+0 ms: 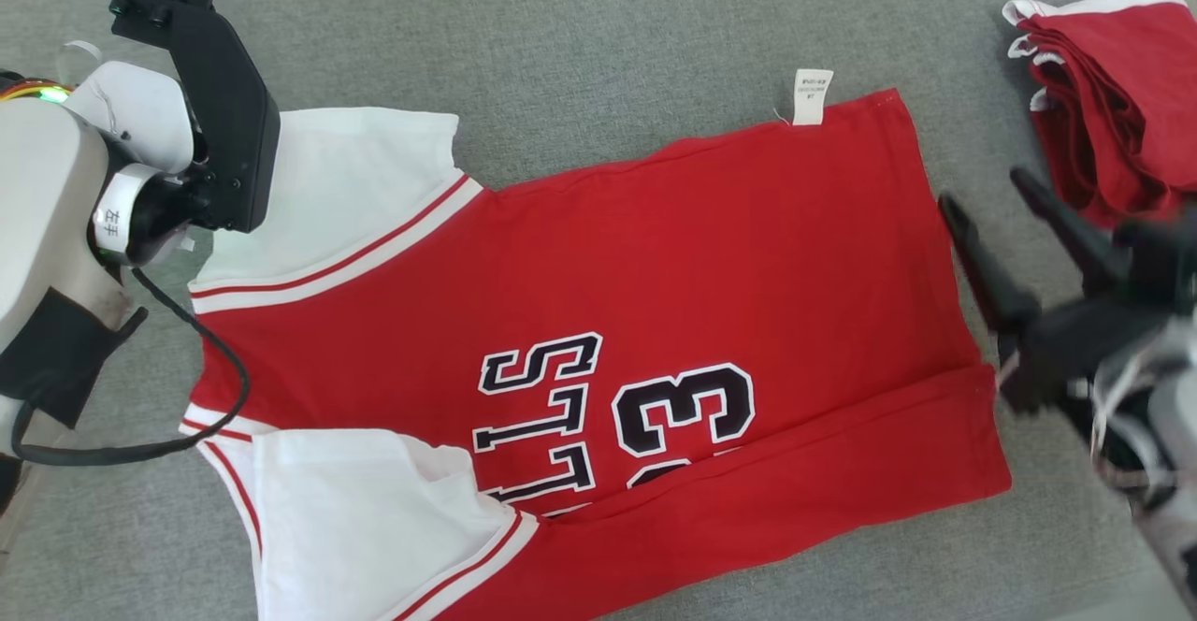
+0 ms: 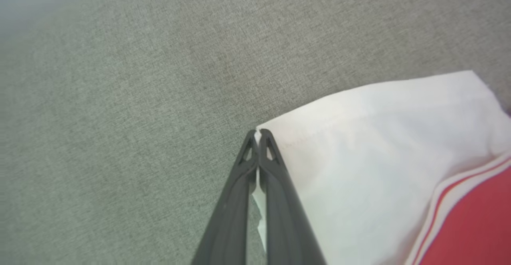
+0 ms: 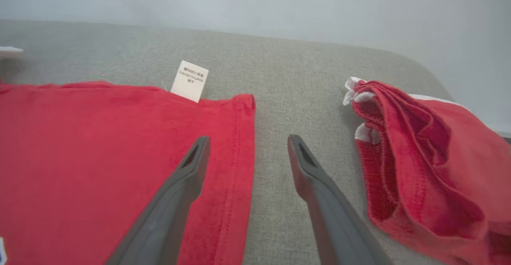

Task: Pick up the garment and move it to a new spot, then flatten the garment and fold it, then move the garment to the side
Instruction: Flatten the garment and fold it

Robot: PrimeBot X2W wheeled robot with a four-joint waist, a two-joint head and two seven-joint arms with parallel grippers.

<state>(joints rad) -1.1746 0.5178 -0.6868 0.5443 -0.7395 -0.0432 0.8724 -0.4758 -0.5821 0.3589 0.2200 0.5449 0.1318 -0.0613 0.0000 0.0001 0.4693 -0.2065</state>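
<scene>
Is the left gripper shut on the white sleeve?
Shut on it. In the left wrist view the left gripper has its fingers pressed together, with the white sleeve corner pinched between them.

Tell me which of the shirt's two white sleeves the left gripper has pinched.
The far sleeve, the upper one in the head view: the left gripper is shut on its corner. The near sleeve lies free at the bottom.

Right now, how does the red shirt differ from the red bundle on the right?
The red shirt lies spread, white sleeves and black lettering showing; the red bundle is folded and rumpled, no lettering visible. The left gripper is shut on the shirt's sleeve corner; nothing touches the bundle. Both are red with white trim.
</scene>
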